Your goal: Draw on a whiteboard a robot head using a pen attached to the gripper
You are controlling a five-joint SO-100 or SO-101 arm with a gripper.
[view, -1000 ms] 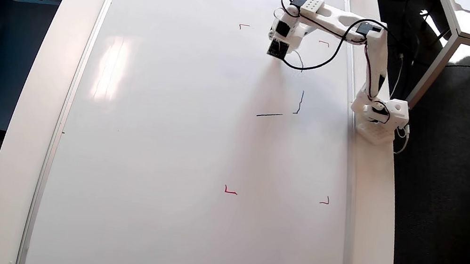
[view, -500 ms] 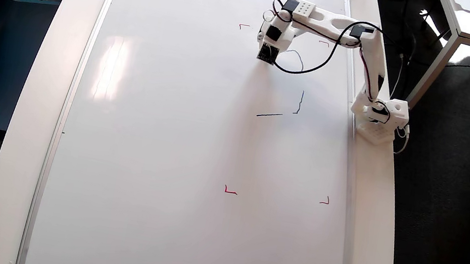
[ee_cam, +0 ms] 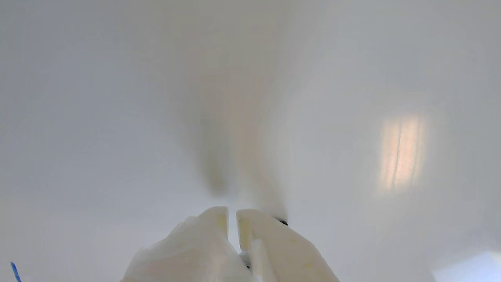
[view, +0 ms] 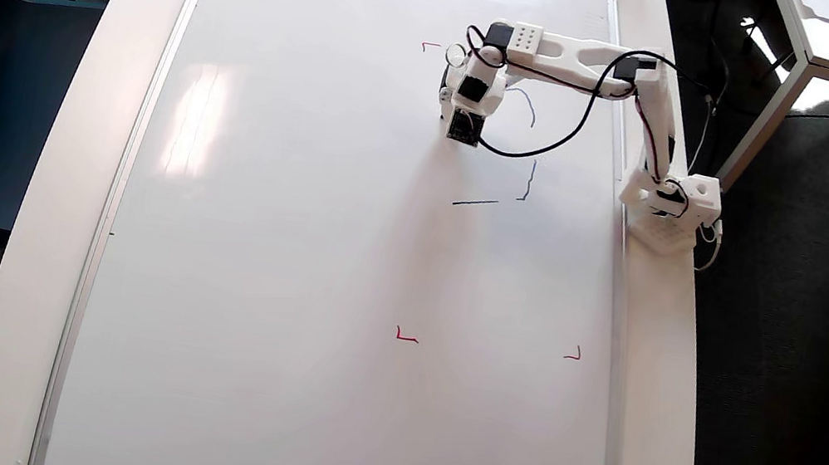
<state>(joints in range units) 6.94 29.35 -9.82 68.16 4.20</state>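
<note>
So far the whiteboard (view: pixel 278 243) carries only a few loose blue strokes of the robot head (view: pixel 528 182) beside the gripper (ee_cam: pixel 232 219), whose fingers sit nearly closed, the pen barely glimpsed, most drawing remaining.

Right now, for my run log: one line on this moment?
gripper: jaws nearly shut | whiteboard: few blue strokes | robot head: unfinished

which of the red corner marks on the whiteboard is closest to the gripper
The top-left red mark, just left of the gripper in the overhead view; the other two sit far lower.
</note>
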